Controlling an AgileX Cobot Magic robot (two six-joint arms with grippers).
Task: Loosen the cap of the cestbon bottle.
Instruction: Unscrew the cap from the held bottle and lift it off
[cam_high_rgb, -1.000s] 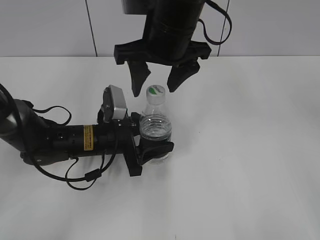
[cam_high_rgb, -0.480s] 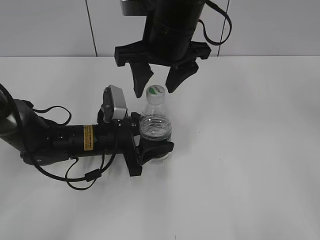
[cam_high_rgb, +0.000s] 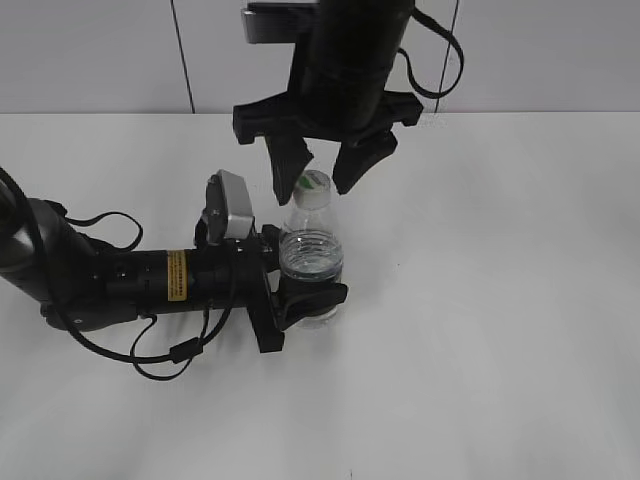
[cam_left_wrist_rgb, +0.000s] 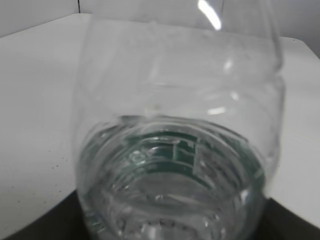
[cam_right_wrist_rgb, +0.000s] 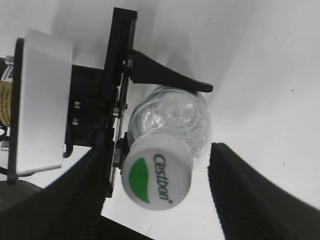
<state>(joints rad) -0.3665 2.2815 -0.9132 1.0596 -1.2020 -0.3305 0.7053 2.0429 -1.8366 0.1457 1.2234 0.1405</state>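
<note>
The right end effector is lowering and narrowing its still-unclenched jaws around the cap, not yet touching, while the left end effector, reaching from 9 o'clock, is grasping the upright cestbon bottle mid-counter, so twisting looks imminent.

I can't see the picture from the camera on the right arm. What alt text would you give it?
Looking straight down, a white cap printed "Cestbon" with a green leaf tops a clear bottle, between the right gripper's two dark open fingers. The left gripper clamps the bottle's body on a white table.
</note>
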